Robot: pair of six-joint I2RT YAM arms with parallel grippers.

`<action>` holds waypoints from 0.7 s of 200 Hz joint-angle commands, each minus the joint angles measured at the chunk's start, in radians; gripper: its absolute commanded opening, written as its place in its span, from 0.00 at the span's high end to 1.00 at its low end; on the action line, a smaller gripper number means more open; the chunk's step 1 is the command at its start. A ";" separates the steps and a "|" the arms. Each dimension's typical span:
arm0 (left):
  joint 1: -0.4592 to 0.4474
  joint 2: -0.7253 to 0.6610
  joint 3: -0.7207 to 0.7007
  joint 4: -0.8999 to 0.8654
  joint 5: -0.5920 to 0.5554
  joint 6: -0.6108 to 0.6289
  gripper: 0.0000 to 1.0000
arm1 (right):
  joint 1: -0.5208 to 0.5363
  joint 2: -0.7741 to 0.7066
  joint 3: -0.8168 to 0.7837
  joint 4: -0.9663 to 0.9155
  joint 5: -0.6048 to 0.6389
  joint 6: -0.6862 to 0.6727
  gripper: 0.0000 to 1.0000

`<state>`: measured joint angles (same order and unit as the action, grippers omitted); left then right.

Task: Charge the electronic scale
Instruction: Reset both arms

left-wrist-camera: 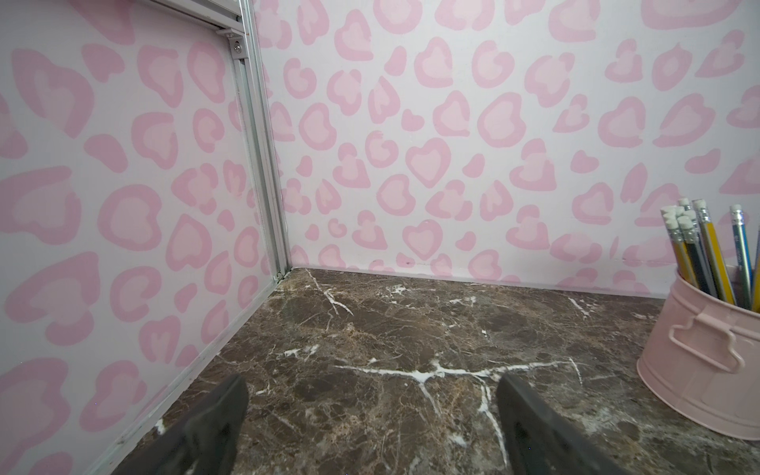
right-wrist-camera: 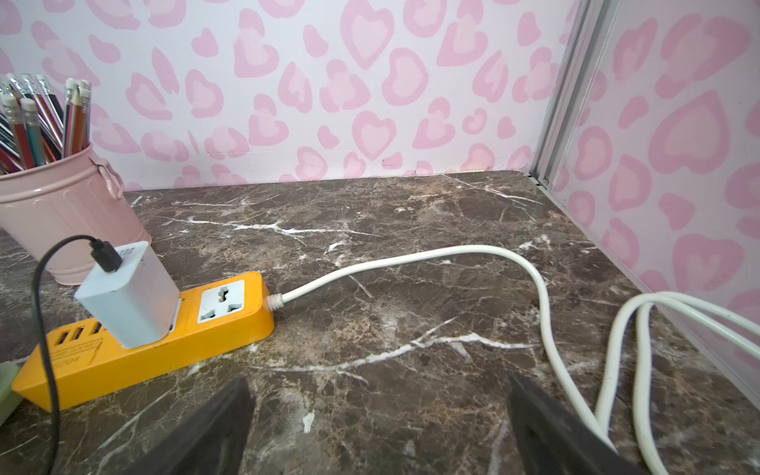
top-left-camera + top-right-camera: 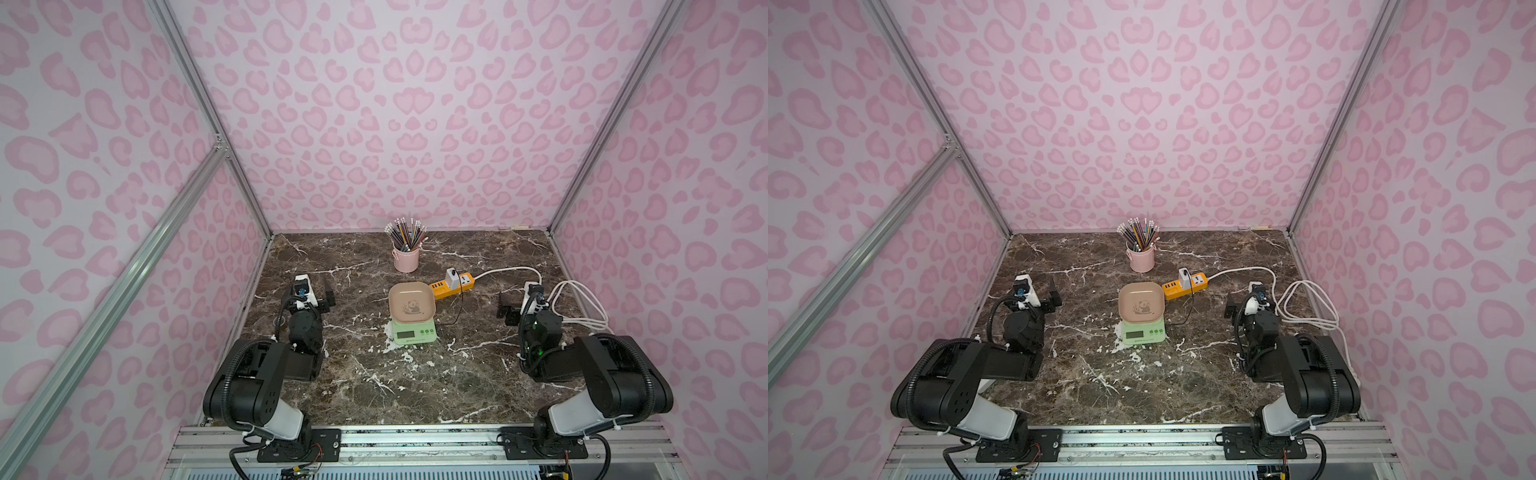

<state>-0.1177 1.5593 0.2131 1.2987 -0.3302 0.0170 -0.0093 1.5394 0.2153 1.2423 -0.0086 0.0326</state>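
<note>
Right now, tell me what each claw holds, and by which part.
Nothing is held. The left claw and the right claw are both open and empty.

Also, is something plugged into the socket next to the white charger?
No, the socket on the orange power strip shows bare holes.

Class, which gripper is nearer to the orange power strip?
Right. The right gripper sits near the cord end of the orange power strip; the left gripper lies to the left of the electronic scale.
</note>
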 commanded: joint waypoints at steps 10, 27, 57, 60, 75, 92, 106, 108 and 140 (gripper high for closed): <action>-0.002 -0.007 -0.020 0.071 0.005 -0.002 0.04 | 0.009 -0.021 -0.060 0.133 0.024 -0.019 0.01; -0.002 -0.018 -0.058 0.131 0.003 -0.002 0.04 | 0.009 -0.020 -0.111 0.234 0.052 -0.010 0.01; -0.002 -0.014 -0.080 0.172 0.018 0.003 0.04 | 0.009 -0.014 -0.055 0.133 0.079 0.001 0.01; -0.002 -0.011 -0.074 0.167 0.019 0.003 0.04 | 0.009 -0.013 -0.046 0.117 0.080 0.003 0.01; -0.002 -0.008 -0.041 0.109 0.023 0.005 0.04 | 0.009 -0.008 -0.019 0.076 0.085 0.005 0.01; -0.001 0.000 0.001 0.039 0.017 0.003 0.04 | 0.011 -0.005 0.004 0.038 0.088 0.003 0.01; 0.000 -0.002 -0.001 0.045 0.019 0.002 0.04 | 0.012 -0.004 0.001 0.041 0.088 0.000 0.01; 0.000 -0.002 0.000 0.042 0.019 0.003 0.04 | 0.011 -0.004 0.001 0.041 0.087 0.001 0.01; 0.000 -0.001 -0.002 0.046 0.019 0.003 0.04 | 0.012 -0.004 0.003 0.038 0.088 0.001 0.01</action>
<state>-0.1192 1.5585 0.2066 1.3457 -0.3145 0.0177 0.0017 1.5333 0.2085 1.2739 0.0681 0.0364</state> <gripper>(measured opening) 0.957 0.990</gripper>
